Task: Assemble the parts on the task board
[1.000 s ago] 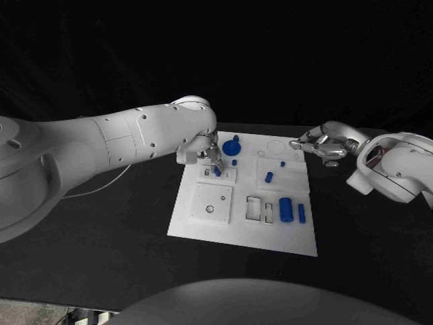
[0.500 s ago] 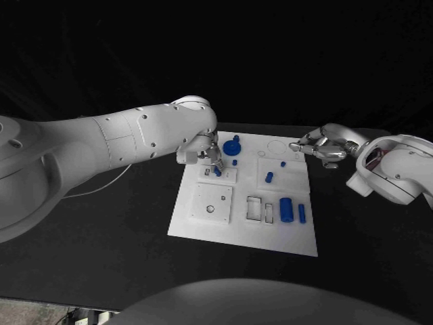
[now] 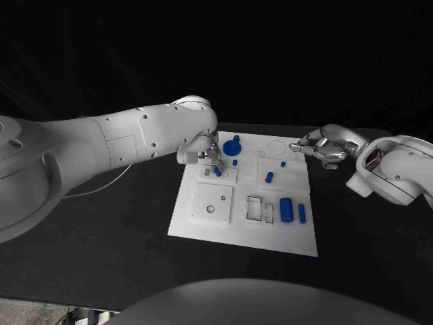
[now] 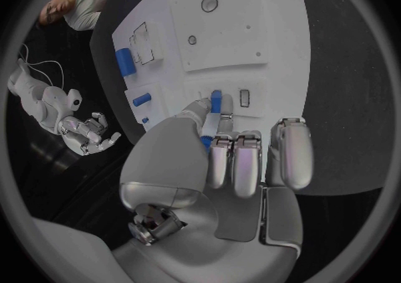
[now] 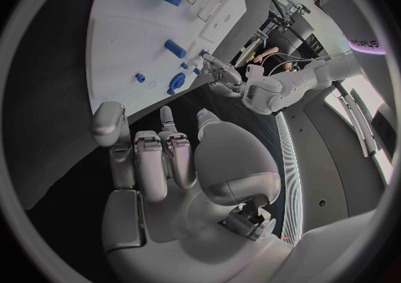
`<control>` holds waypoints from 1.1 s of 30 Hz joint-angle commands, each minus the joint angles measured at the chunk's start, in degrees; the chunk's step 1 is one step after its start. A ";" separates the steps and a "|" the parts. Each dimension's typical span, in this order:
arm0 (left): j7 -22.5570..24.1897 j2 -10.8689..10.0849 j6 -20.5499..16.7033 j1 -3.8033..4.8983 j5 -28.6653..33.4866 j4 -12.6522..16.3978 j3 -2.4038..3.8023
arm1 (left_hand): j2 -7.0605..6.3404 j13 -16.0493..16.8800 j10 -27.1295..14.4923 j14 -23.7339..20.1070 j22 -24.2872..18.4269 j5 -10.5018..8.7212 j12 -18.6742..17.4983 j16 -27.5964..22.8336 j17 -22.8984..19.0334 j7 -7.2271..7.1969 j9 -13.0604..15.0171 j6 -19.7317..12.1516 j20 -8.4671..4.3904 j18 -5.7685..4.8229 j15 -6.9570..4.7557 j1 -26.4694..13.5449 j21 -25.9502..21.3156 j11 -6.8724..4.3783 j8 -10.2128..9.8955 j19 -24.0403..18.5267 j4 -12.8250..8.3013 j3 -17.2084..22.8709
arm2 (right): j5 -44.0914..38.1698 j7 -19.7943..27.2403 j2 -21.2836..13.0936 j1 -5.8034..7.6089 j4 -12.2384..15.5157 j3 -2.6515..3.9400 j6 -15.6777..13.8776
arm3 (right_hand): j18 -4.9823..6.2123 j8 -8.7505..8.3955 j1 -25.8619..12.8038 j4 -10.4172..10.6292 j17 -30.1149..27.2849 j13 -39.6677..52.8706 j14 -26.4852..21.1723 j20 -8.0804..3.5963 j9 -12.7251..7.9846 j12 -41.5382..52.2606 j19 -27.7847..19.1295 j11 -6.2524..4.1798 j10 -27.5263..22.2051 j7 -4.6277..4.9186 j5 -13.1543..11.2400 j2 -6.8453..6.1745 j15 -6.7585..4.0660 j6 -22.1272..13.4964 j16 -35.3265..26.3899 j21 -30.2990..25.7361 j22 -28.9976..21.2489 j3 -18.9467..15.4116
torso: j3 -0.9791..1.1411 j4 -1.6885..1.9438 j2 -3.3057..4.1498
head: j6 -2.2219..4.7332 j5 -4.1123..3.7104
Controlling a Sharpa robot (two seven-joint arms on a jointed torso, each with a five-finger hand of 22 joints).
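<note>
The white task board [image 3: 199, 225] lies in the middle of the black table. My left hand [image 3: 207, 156] hovers over the board's far left corner and pinches a small blue peg [image 4: 216, 102] between thumb and a finger, just above a row of small slots [image 4: 244, 98]. The peg [image 3: 216, 171] points down at the board. My right hand [image 3: 319, 149] hangs beside the board's far right edge, fingers curled in, holding nothing; it is also seen as the right hand [image 5: 163, 162].
Loose blue parts lie on the board: a round knob [image 3: 231, 143], a short piece [image 3: 269, 177], a thick cylinder [image 3: 286, 208] and a thin bar [image 3: 302, 213]. Two rectangular recesses [image 3: 260, 208] and a square plate [image 3: 212, 202] sit at the board's near half.
</note>
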 commanded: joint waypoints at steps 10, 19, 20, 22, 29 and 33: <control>-3.72 0.41 1.60 -0.40 0.06 -0.19 -0.02 | -0.14 15.08 5.86 5.92 5.68 0.04 -0.33 0.14 15.09 -0.46 0.15 -0.09 -0.08 0.66 -0.12 0.46 -0.37 0.27 0.15 -0.47 -0.11 0.52 | 0.03 0.43 0.12 -0.09 -0.04 0.00 0.62 | 0.66 -0.36 0.34 0.00 15.09 15.09 6.08 0.05 -0.10 0.22 -0.48 0.27 6.16 -0.04 -0.02 0.09 0.26 -0.02 0.20 -0.24 6.52 -0.39 | 0.00 0.01 0.01 | 0.01 0.12; -3.69 0.81 1.96 -1.02 0.06 -0.58 -0.03 | -0.29 15.08 5.86 5.92 5.61 -0.62 -0.33 0.14 15.09 -0.31 0.32 -0.24 -0.04 0.68 -0.05 0.05 -0.53 0.38 -0.01 -0.58 -0.11 1.02 | 0.04 0.39 0.09 -0.09 -0.02 0.00 0.70 | 0.67 -0.38 0.37 -0.02 15.09 15.09 6.08 0.05 -0.11 0.22 -0.53 0.28 6.16 -0.03 0.00 0.10 0.27 -0.03 0.20 -0.31 6.50 -0.39 | 0.00 -0.01 0.02 | 0.01 0.12; -3.69 0.85 1.93 -1.06 0.06 -0.64 -0.03 | -0.32 15.08 5.86 5.92 5.59 -0.87 -0.33 0.14 15.09 -0.29 0.37 -0.27 -0.02 0.69 -0.03 -0.11 -0.56 0.41 -0.05 -0.60 -0.08 1.12 | 0.04 0.38 0.08 -0.09 -0.02 0.00 0.71 | 0.67 -0.38 0.37 -0.02 15.09 15.09 6.08 0.05 -0.11 0.22 -0.53 0.28 6.16 -0.03 0.00 0.10 0.27 -0.03 0.20 -0.31 6.50 -0.39 | -0.01 -0.02 0.02 | 0.01 0.12; -3.68 0.92 1.86 -1.12 0.00 -0.79 -0.03 | -0.35 15.08 5.86 5.92 5.60 -1.20 -0.33 0.14 15.09 -0.27 0.42 -0.29 0.00 0.69 0.00 -0.29 -0.59 0.43 -0.10 -0.61 -0.03 1.25 | 0.04 0.38 0.07 -0.09 -0.02 0.00 0.74 | 0.67 -0.38 0.37 -0.02 15.09 15.09 6.08 0.05 -0.11 0.22 -0.53 0.28 6.16 -0.03 0.00 0.10 0.27 -0.03 0.20 -0.31 6.50 -0.39 | 0.00 0.00 0.00 | 0.01 0.14; -3.68 1.08 1.74 -1.23 -0.10 -1.25 -0.03 | -0.45 15.08 5.86 5.92 5.58 -3.85 -0.33 0.14 15.09 -0.13 0.70 -0.51 0.13 0.72 0.13 -1.50 -0.79 0.57 -0.50 -0.69 0.41 1.73 | 0.08 0.41 0.07 -0.10 -0.04 0.00 0.77 | 0.67 -0.38 0.37 -0.02 15.09 15.09 6.08 0.05 -0.11 0.22 -0.53 0.28 6.16 -0.03 0.00 0.10 0.27 -0.03 0.20 -0.31 6.50 -0.39 | 0.02 0.00 -0.02 | 0.01 0.11; -3.60 1.18 1.76 -1.28 -0.05 -1.39 -0.03 | -0.40 15.08 5.86 5.92 5.59 -6.84 -0.33 0.14 15.09 -0.03 0.91 -0.59 0.24 0.73 0.23 -2.47 -0.94 0.67 -0.79 -0.73 0.92 1.78 | 0.11 0.40 0.09 -0.10 -0.07 0.00 0.80 | 0.67 -0.38 0.37 -0.02 15.09 15.09 6.08 0.05 -0.11 0.22 -0.53 0.28 6.16 -0.03 0.00 0.10 0.27 -0.03 0.20 -0.31 6.50 -0.39 | 0.01 0.00 -0.01 | 0.01 0.16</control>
